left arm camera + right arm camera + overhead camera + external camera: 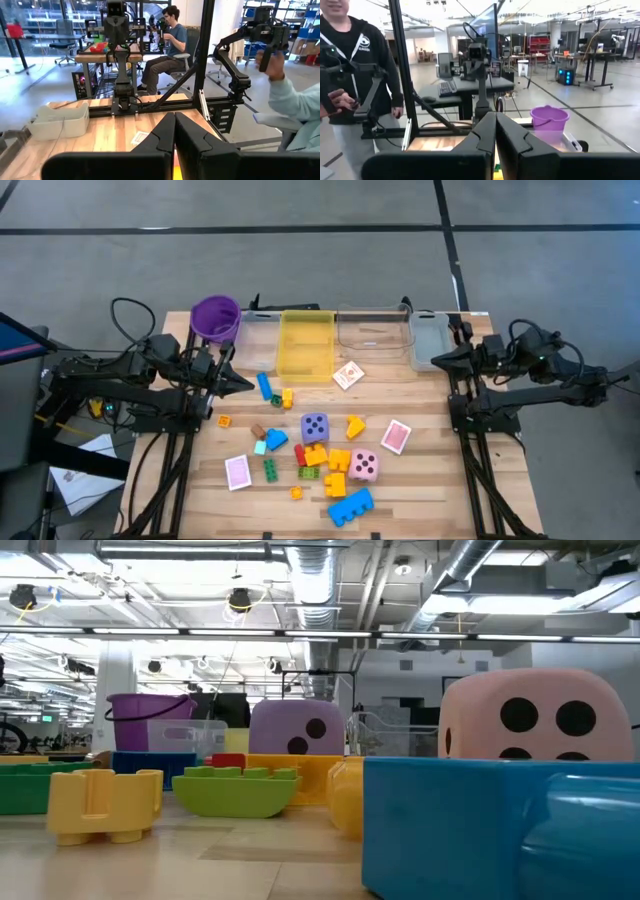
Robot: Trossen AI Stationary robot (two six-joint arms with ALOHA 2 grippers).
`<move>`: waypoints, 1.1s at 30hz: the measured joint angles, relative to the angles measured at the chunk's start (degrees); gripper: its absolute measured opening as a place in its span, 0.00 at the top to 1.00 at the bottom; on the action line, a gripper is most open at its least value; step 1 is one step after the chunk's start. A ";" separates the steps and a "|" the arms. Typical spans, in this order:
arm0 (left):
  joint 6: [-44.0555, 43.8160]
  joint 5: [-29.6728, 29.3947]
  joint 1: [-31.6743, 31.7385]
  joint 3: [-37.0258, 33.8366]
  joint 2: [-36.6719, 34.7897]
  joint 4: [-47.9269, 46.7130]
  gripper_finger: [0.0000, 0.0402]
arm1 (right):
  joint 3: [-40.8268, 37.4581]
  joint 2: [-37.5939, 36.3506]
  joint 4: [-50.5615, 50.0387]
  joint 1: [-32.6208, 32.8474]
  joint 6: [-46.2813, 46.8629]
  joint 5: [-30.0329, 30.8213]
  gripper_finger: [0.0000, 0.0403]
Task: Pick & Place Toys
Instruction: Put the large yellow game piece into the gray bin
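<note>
1. Lying nearest me on the table (420, 480), the big blue brick (350, 505) sits by the pink die (364, 466).
2. Mid-table stand the purple die (315, 427), smaller bricks and two pink-backed cards (238, 471).
3. Farther back, my left gripper (240, 383) and right gripper (440, 360) wait at the sides, fingers pressed together, holding nothing.
</note>
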 joint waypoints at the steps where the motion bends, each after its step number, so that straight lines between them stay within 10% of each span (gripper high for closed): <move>1: 1.50 -0.03 0.02 -0.01 0.01 0.73 1.00 | 0.00 0.02 0.05 0.00 0.00 0.00 0.98; 33: 3.66 -4.57 -0.01 0.01 10.40 20.76 1.00 | -0.31 10.05 -1.63 6.16 -0.25 -1.64 0.98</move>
